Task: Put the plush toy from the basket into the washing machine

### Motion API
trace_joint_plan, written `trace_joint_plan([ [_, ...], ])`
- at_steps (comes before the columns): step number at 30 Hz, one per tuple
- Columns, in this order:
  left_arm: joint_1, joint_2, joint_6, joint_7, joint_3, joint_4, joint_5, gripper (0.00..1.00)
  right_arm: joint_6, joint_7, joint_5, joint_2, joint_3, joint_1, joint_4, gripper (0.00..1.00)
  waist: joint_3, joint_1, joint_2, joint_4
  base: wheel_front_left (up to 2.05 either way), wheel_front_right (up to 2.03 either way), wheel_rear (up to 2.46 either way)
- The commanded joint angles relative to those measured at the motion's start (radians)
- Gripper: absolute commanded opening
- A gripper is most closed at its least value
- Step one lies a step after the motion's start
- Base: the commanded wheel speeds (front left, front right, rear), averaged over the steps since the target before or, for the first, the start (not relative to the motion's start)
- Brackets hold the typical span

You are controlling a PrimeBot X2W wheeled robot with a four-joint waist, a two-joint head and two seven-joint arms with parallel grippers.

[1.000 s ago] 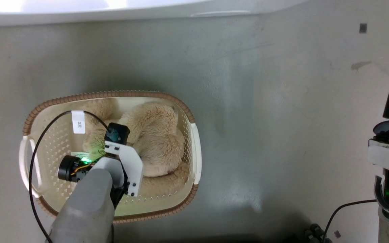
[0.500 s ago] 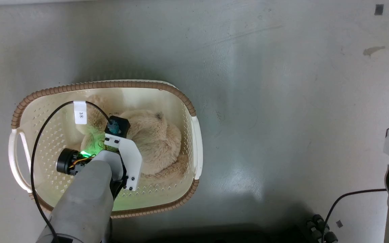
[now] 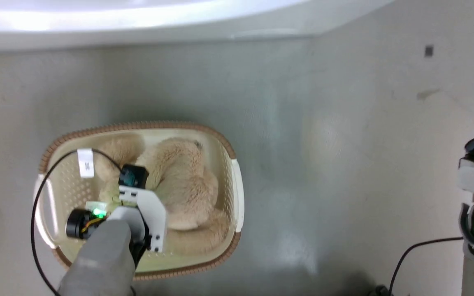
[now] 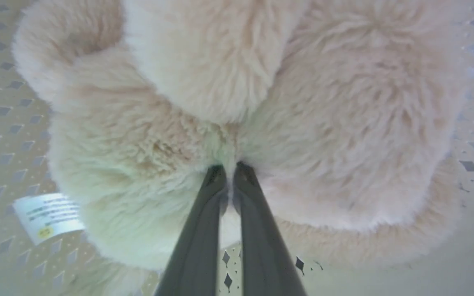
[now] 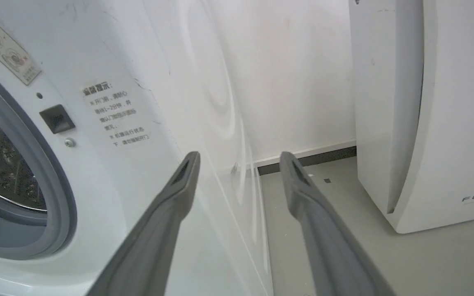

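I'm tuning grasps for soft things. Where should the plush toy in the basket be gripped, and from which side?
Pinch the plush toy at the crease where its rounded lobes meet, coming down from above. It lies curled inside the basket, whose walls block the sides, and the crease offers bunched fur to close on. The left gripper is shut there.

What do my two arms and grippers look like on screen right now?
The left arm: pale grey forearm, white bracket, black camera block, black cable with a white tag, green light. The left gripper and right gripper have long, tapered dark grey fingers.
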Motion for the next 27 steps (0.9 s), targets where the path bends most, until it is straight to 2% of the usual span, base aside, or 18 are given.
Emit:
trace_joint_plan([
  [1,0.018,0.003,-0.005,-0.009,0.004,0.003,-0.010,0.00,-0.001,-0.004,0.005,0.000,0.000,0.017,0.010,1.00,-0.070,-0.0001,0.0000,0.000,0.00,0.00,0.00],
  [15,0.139,-0.024,-0.046,-0.155,-0.043,0.003,-0.018,0.00,-0.001,-0.004,-0.024,0.000,0.024,0.149,0.084,1.00,-0.347,-0.0001,0.0000,0.026,0.00,0.00,0.00],
  [21,0.192,-0.049,-0.056,-0.253,-0.051,0.002,-0.048,0.00,-0.001,-0.004,-0.029,0.000,0.019,0.222,0.090,1.00,-0.463,-0.0001,0.0000,0.048,0.00,0.00,0.00],
  [27,0.229,-0.059,-0.059,-0.304,-0.071,-0.014,-0.053,0.00,-0.001,-0.004,-0.029,0.000,0.015,0.280,0.094,1.00,-0.550,-0.0001,0.0000,0.069,0.00,0.00,0.00],
])
